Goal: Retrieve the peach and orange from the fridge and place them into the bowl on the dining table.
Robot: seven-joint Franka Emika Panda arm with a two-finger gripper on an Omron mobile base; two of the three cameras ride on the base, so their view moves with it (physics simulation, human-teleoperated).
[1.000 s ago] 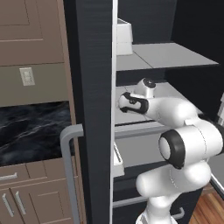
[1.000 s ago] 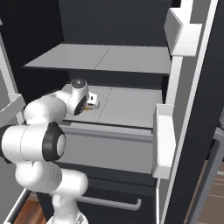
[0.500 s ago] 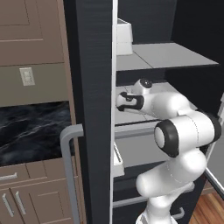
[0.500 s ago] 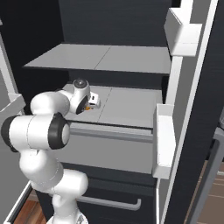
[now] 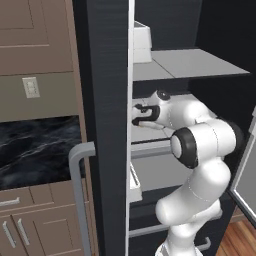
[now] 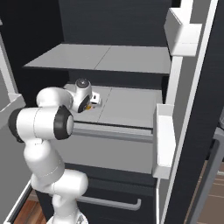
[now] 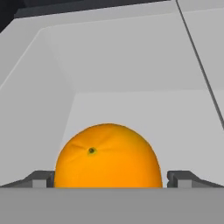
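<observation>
**Hand spread around the orange on the fridge shelf**

The orange (image 7: 108,156) is a matte, softly shaded ball with faint creases around a small dark stem dimple. In the hand view it sits directly ahead of the hand (image 7: 110,178), between the two dark fingertips (image 7: 39,178), which stand wide apart, one on each side. Whether they touch the fruit cannot be told.

The fruit rests on a flat, matte grey-white shelf (image 6: 127,105) inside the black fridge (image 5: 105,125). Beyond the orange the shelf runs to a plain back wall; a thin dark seam crosses the shelf off to one side.

In the right base view the hand (image 6: 92,101) shows a sliver of orange beside it. Above it lies a second grey shelf (image 6: 100,59); below, a drawer front with a grey bar handle (image 6: 109,203). In the left base view, the open door's edge partly screens the hand (image 5: 142,116).
</observation>
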